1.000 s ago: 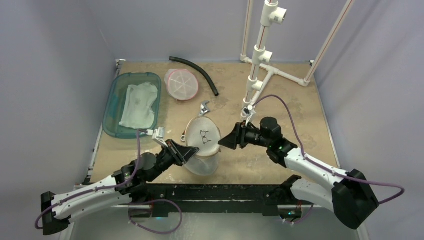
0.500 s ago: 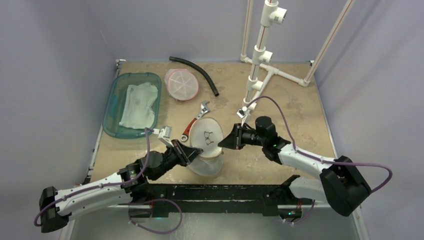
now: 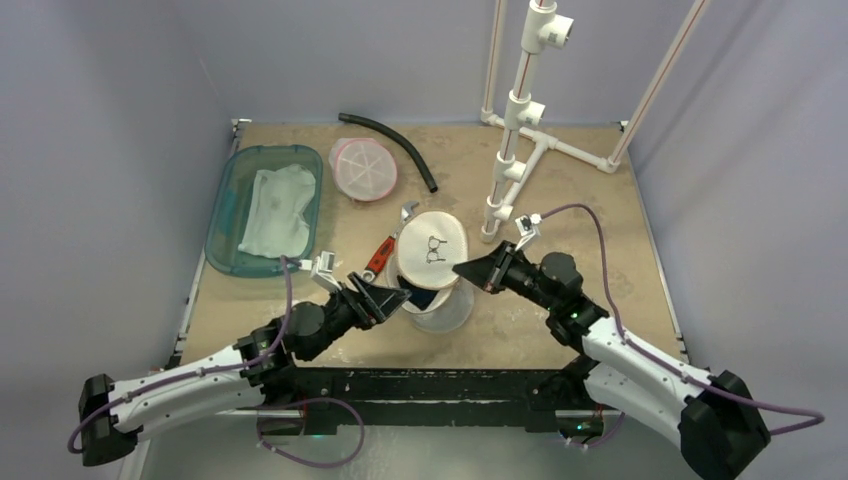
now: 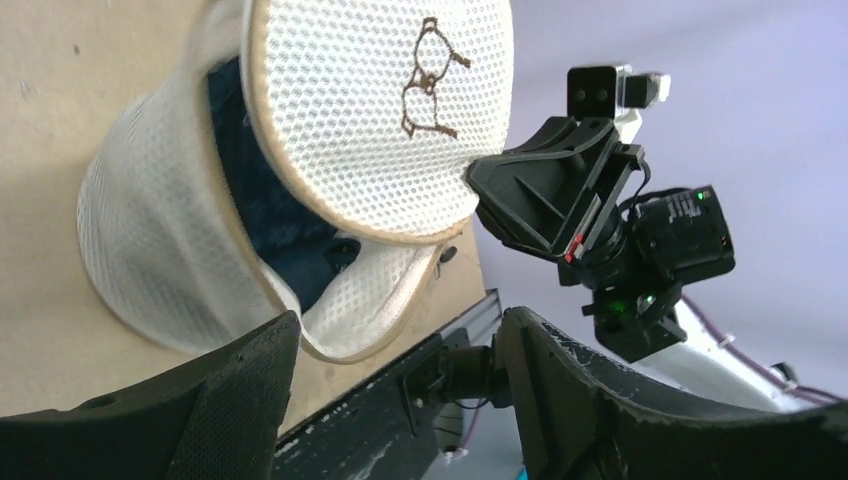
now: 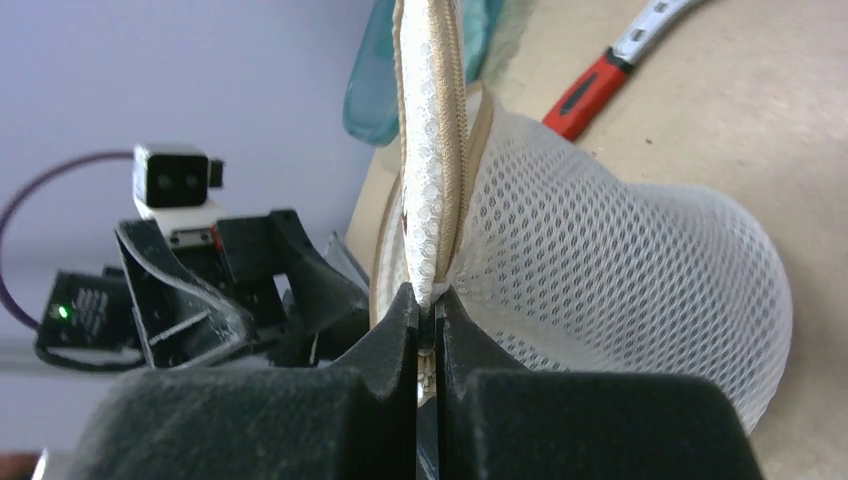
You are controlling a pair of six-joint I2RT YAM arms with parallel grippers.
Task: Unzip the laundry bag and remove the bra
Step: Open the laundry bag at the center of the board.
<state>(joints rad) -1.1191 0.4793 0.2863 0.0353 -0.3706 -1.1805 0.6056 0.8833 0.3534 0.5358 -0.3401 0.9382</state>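
1. Nearest us, low in the top view and left of centre, the left gripper (image 3: 390,296) has its fingers spread wide with nothing between them. It sits just left of the bag's opening, and from its own camera we look between the two dark fingers (image 4: 230,390) straight at the mesh.
2. Just right of centre, the right gripper (image 5: 428,318) is pressed together on the tan-edged rim of the bag's flap, pinching that rim and holding the flap raised.
3. The laundry bag (image 3: 441,308) sits on the table (image 3: 600,230) in the middle of the top view, between the two grippers. It is unzipped: the round mesh flap, marked with a small brown glasses design, stands up off the white mesh body.
4. The bra (image 4: 270,215) lies inside the bag, showing as dark blue cloth in the gap under the raised flap.
5. Just behind the bag on its left, a red-handled wrench (image 3: 380,258) lies on the table, partly hidden by the flap.
6. Farther back at the left edge, a teal tub (image 3: 226,210) holds a white cloth (image 3: 277,208).
7. Right of the tub stands a round pink container (image 3: 363,168), with a curved black hose (image 3: 392,141) beyond it.
8. Farthest, at the upper right, rises a white pipe frame (image 3: 520,110).
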